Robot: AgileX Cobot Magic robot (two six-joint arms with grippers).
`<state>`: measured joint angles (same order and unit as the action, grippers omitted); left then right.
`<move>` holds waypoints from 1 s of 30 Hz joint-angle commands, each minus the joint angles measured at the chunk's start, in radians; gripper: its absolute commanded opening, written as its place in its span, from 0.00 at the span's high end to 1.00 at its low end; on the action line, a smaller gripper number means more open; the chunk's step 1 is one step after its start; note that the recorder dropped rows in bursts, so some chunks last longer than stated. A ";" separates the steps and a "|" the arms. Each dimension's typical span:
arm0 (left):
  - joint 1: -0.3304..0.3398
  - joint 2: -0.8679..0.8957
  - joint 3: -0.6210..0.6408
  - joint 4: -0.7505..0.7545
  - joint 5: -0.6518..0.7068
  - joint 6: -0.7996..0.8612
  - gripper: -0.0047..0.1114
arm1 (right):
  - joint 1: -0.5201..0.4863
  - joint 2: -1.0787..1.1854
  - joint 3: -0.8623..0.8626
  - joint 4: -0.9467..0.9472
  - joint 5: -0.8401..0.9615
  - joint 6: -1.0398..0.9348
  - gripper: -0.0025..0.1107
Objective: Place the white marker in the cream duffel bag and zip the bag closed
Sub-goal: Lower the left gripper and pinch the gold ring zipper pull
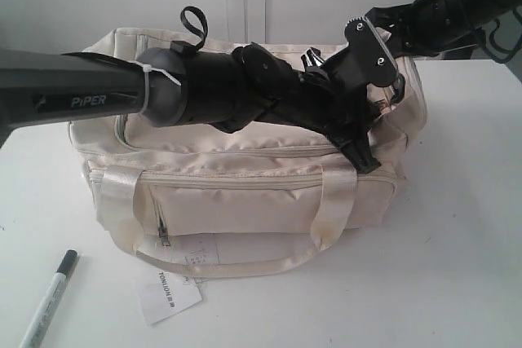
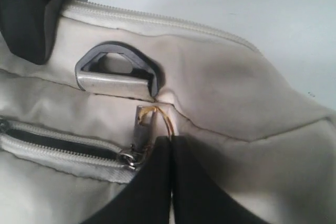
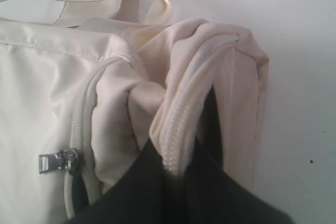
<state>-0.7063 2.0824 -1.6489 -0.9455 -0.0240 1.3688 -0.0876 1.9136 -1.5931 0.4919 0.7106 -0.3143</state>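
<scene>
The slim, dark-capped white marker [image 1: 49,299] lies on the table [image 1: 424,283] before the limp cream satin duffel bag [image 1: 245,193], light and rigid, so pinch it mid-barrel; your left gripper [image 2: 171,148] is closed at the zip pull [image 2: 142,124], your right gripper [image 3: 184,169] clamps bag fabric.

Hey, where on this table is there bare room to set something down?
Widest bare patch: table right of the cream duffel bag, running to the front edge. Smaller strip: far left, between the left arm and the white marker. Crowded: the front, with the paper tag and handle; the bag's top, where the right arm too reaches in.
</scene>
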 commanded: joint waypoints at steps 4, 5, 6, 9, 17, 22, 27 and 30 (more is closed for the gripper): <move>-0.004 -0.028 -0.004 -0.020 0.024 -0.008 0.96 | -0.002 -0.003 -0.004 0.006 -0.002 0.004 0.98; -0.004 -0.034 -0.004 -0.020 0.024 -0.008 0.96 | -0.002 -0.003 -0.004 0.006 -0.002 0.004 0.98; -0.004 -0.038 -0.004 -0.020 0.037 -0.008 0.96 | -0.002 -0.003 -0.004 0.006 -0.002 0.004 0.98; -0.004 -0.052 -0.004 -0.020 0.089 -0.015 0.96 | -0.002 -0.003 -0.004 0.006 -0.002 0.004 0.98; -0.002 -0.058 -0.004 0.030 0.141 -0.061 0.96 | -0.002 -0.003 -0.004 0.006 -0.002 0.004 0.98; 0.010 -0.058 -0.004 0.094 0.121 -0.061 0.85 | -0.002 -0.003 -0.004 0.006 -0.002 0.004 0.98; 0.031 -0.051 -0.004 0.179 0.123 -0.051 0.52 | -0.002 -0.003 -0.004 0.006 -0.002 0.004 0.98; 0.031 -0.036 -0.004 0.247 0.131 0.027 0.52 | -0.002 -0.003 -0.004 0.006 -0.002 0.004 0.98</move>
<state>-0.6762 2.0376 -1.6489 -0.7450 0.0904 1.3397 -0.0876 1.9136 -1.5931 0.4919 0.7106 -0.3143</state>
